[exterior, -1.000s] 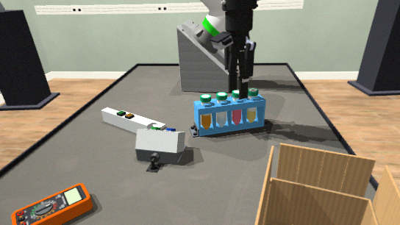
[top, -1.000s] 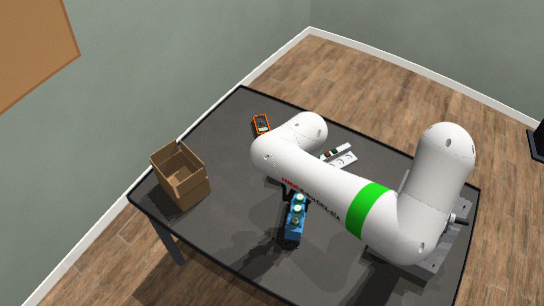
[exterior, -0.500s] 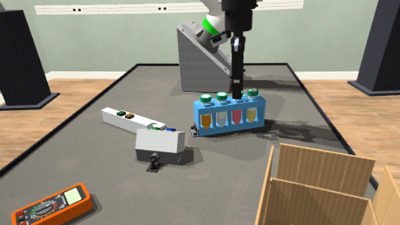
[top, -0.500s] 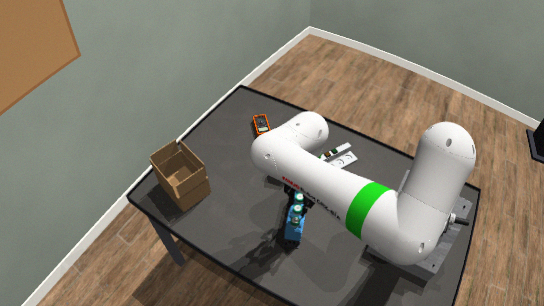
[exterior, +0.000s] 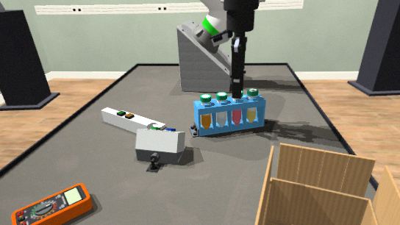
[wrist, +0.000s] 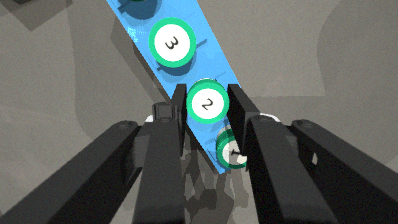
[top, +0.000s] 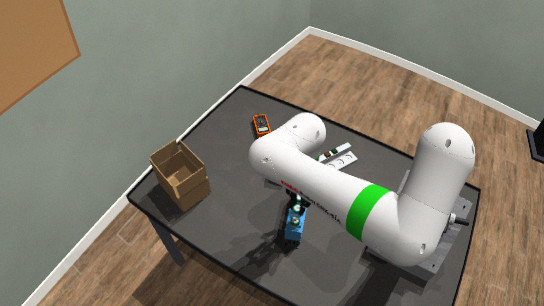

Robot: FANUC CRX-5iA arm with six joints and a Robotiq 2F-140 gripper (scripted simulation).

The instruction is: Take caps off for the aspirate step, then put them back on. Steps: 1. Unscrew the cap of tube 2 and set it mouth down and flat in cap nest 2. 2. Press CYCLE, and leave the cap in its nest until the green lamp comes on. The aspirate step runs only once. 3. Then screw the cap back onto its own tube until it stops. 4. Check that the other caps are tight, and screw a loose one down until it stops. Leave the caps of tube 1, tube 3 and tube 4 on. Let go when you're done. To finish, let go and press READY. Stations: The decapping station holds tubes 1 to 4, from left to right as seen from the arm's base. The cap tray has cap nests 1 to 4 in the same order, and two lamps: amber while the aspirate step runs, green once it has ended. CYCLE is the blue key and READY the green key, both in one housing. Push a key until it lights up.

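Observation:
The blue decapping rack (exterior: 229, 115) holds four tubes with green caps. In the wrist view the cap of tube 2 (wrist: 207, 104) sits on its tube between my two fingers, which press against both its sides. My gripper (wrist: 207, 99) comes straight down on it from above, as the exterior view also shows (exterior: 237, 96). The cap of tube 3 (wrist: 172, 43) and the cap of tube 1 (wrist: 231, 152) are on their tubes on either side. The white cap tray (exterior: 129, 119) with its two lamps lies left of the rack. The key housing (exterior: 159, 145) stands in front of it.
An open cardboard box (exterior: 323, 187) stands at the near right in the exterior view. An orange multimeter (exterior: 51, 206) lies at the near left. The arm's grey base block (exterior: 200, 68) stands behind the rack. In the top view the gripper hides only the upper end of the rack (top: 296, 222).

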